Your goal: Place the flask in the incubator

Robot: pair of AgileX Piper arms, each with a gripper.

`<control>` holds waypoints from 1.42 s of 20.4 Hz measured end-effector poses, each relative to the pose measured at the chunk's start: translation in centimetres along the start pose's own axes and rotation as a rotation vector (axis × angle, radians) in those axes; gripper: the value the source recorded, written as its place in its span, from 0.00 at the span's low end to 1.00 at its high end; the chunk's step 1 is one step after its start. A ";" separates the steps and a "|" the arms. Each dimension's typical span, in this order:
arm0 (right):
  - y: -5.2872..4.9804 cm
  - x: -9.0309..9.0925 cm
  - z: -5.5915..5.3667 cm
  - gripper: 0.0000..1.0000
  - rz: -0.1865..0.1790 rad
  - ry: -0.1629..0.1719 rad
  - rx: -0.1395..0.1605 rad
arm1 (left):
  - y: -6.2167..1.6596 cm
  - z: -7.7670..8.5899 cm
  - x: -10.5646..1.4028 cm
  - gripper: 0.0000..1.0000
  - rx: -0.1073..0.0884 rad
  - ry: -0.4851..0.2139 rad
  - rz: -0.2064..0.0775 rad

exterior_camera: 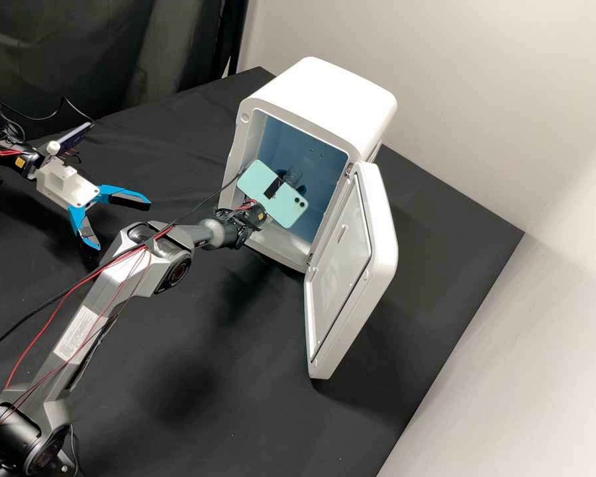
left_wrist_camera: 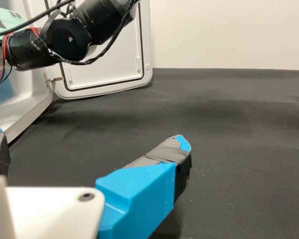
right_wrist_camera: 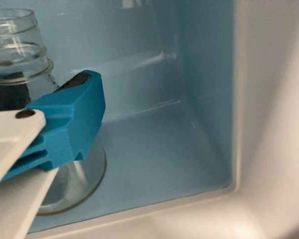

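The white incubator [exterior_camera: 324, 99] stands at the back of the bench, its door [exterior_camera: 351, 265] swung open and its inside pale blue. My right arm [exterior_camera: 146, 258] reaches into the opening, and a teal plate [exterior_camera: 275, 192] on its wrist covers the gripper. Inside, the clear glass flask [right_wrist_camera: 20, 45] is held upright over the blue floor [right_wrist_camera: 159, 159]. My right gripper [right_wrist_camera: 40, 84] is shut on the flask's neck, one blue finger [right_wrist_camera: 74, 109] pressed against the glass. My left gripper [exterior_camera: 119, 222] hovers open and empty above the bench, left of the incubator.
The open door [left_wrist_camera: 109, 64] juts toward the bench's front, to the right of the right arm's wrist [left_wrist_camera: 65, 35]. Red and black cables [exterior_camera: 59, 298] run along the right arm. A black cloth [exterior_camera: 212, 371] covers the bench; its edge drops off at the right.
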 end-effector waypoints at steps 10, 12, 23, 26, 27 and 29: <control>1.0 0.6 1.1 0.00 0.030 -0.009 0.013 | 0.00 0.0 0.0 1.00 0.000 0.000 0.000; 1.0 0.6 1.1 0.00 0.032 -0.011 0.014 | 0.00 0.0 0.0 1.00 0.000 0.000 0.000; 1.4 0.9 1.7 0.00 0.051 -0.023 -0.025 | 0.00 0.0 0.0 1.00 0.000 0.000 0.000; 1.3 0.9 1.7 0.00 0.050 -0.024 -0.071 | 0.00 0.0 0.0 1.00 0.000 0.000 0.000; 1.2 0.8 1.7 0.00 0.057 -0.023 -0.074 | 0.00 0.0 0.0 1.00 0.000 0.000 0.000; 1.1 0.8 1.7 0.00 0.058 -0.025 -0.085 | 0.00 0.0 0.0 1.00 0.000 0.000 0.000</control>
